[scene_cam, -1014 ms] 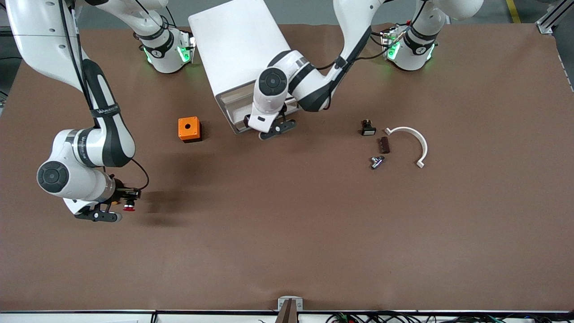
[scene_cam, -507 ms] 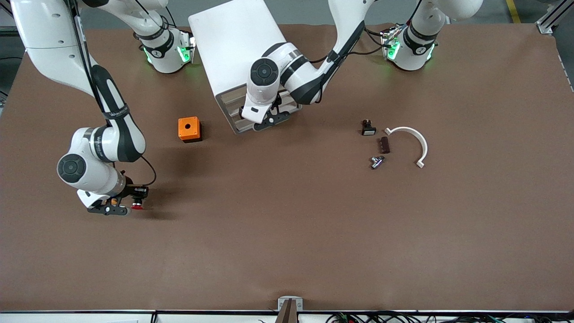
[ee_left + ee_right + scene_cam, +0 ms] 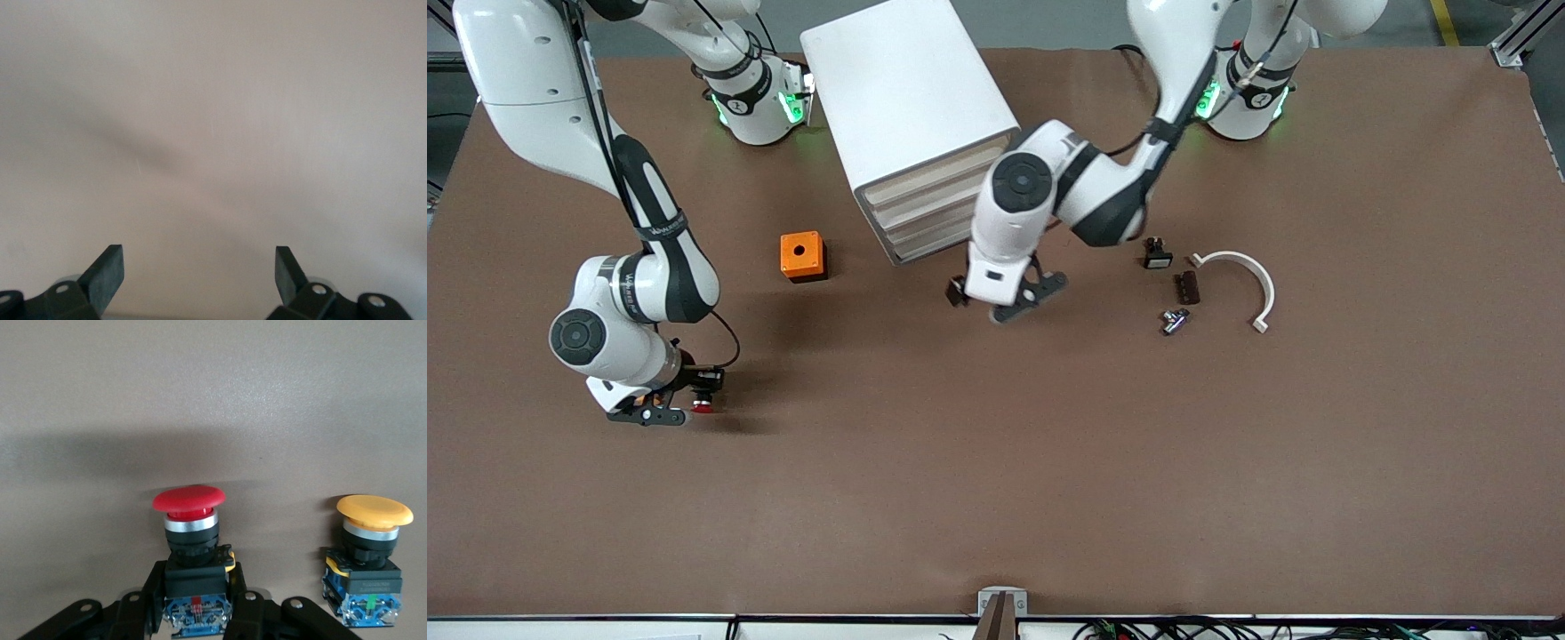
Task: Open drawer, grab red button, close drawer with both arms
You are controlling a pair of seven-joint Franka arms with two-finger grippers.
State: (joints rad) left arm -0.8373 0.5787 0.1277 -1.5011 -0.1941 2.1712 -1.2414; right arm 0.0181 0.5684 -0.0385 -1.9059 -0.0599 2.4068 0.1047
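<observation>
Around: your orange cube with round hole [image 3: 802, 256] sits beside the white box cabinet [image 3: 911, 124], toward the right arm's end | right hand [image 3: 669, 411] clamps the red mushroom-cap button [image 3: 703, 406] nearer the camera than the cabinet, yellow-capped twin [image 3: 371, 560] alongside | left hand [image 3: 996, 300] spread empty, now withdrawn from the cabinet; drawer [image 3: 935, 229] now shut.

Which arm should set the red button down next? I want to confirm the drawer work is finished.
The right. Its right gripper is shut on the red button, low over the table. The left gripper hangs open and empty in front of the cabinet, whose drawers look shut.
</observation>
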